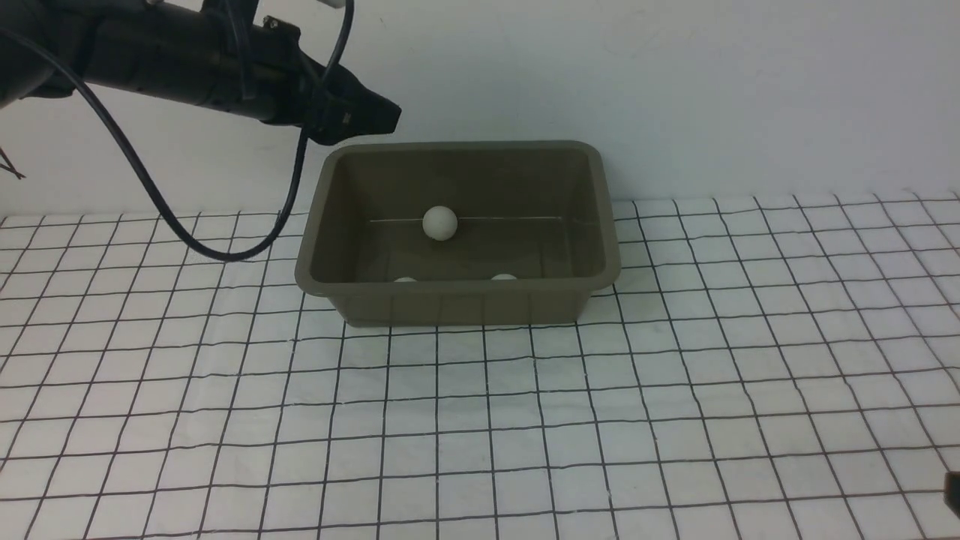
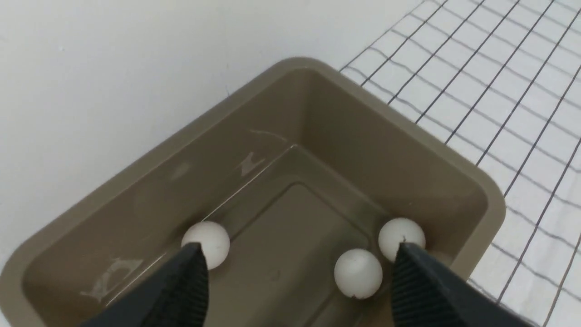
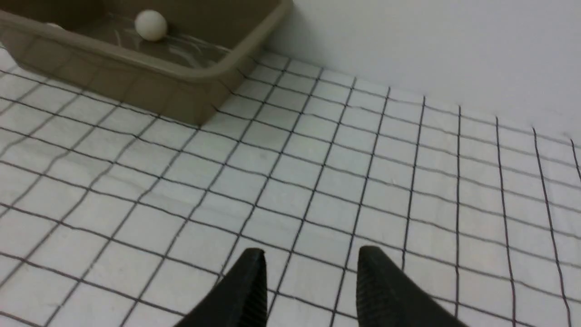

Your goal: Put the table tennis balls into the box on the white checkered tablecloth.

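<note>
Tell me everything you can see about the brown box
The box is an olive-brown rectangular tub, plastic by its look, with rounded corners, a flared rim and sloping walls. It sits upright on the checkered tablecloth near the white wall. Four white balls lie inside: one by the far wall, three near the front. Nothing grips it.

Black left arm trailing a looping black cable, ribbed fingers.

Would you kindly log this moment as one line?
left gripper: open, empty, above box | right gripper: holds nothing, over tablecloth | balls in box: four visible
</note>
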